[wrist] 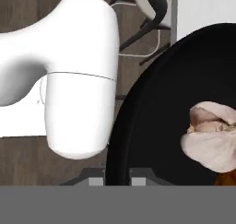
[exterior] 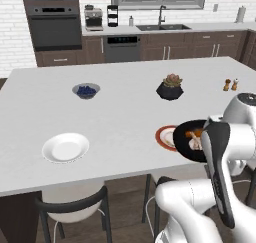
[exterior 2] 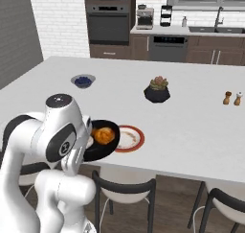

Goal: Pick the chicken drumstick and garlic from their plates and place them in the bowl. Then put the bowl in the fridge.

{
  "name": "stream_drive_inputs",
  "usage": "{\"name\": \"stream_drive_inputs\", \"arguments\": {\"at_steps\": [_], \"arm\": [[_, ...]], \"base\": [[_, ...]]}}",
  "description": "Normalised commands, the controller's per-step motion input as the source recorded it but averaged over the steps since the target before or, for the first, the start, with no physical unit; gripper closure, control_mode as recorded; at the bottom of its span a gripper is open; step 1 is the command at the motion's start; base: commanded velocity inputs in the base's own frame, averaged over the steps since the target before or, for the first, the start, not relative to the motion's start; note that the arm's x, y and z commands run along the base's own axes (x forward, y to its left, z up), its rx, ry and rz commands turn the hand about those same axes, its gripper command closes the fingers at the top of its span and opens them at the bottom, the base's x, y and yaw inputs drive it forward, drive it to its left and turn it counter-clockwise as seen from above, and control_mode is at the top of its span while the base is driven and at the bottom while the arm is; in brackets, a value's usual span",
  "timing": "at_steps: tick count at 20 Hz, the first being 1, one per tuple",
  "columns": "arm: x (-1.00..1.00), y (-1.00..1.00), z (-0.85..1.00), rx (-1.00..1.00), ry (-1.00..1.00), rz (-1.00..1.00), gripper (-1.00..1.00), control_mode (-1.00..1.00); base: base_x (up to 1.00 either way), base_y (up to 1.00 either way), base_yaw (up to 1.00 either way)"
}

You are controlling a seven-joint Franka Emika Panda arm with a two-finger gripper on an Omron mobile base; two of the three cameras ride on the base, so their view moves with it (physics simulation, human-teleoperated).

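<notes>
My gripper (wrist: 117,180) is shut on the rim of the glossy black bowl (wrist: 175,80), with the rim passing between the two fingertips. The bowl (exterior: 184,137) hangs at the near edge of the island, partly over the red-rimmed plate (exterior: 162,137). Inside the bowl lie the whitish garlic (wrist: 209,135) and the orange-brown chicken drumstick (exterior 2: 104,135). In the left base view the drumstick (exterior: 194,133) and garlic (exterior: 196,144) sit side by side, and my arm covers the bowl's right part. The plain white plate (exterior: 65,147) lies bare at the front left. The fridge is out of view.
A small grey bowl of blueberries (exterior: 86,90) and a succulent in a black pot (exterior: 170,88) stand mid-island, with salt and pepper shakers (exterior: 230,84) at the right. Chairs (exterior 2: 124,189) are tucked under the near edge. Oven and sink counter line the back wall.
</notes>
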Motion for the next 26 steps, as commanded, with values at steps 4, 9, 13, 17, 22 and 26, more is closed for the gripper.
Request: {"name": "stream_drive_inputs", "arguments": {"at_steps": [4,9,13,17,22,26], "arm": [[-0.83,0.06,0.02,0.00,-0.04,0.14,1.00,-1.00],[-0.18,0.02,0.00,0.00,-0.04,0.03,1.00,-1.00],[0.00,0.00,0.00,0.00,0.00,0.00,1.00,-1.00],[0.00,0.00,0.00,0.00,0.00,0.00,1.00,1.00],[0.00,0.00,0.00,0.00,0.00,0.00,1.00,1.00],[0.00,0.00,0.00,0.00,0.00,0.00,1.00,1.00]], "base": [[0.00,0.00,0.00],[0.00,0.00,0.00],[0.00,0.00,0.00],[-0.05,0.00,0.00],[-0.66,-0.09,-0.04],[-0.25,-0.22,-0.41]]}}
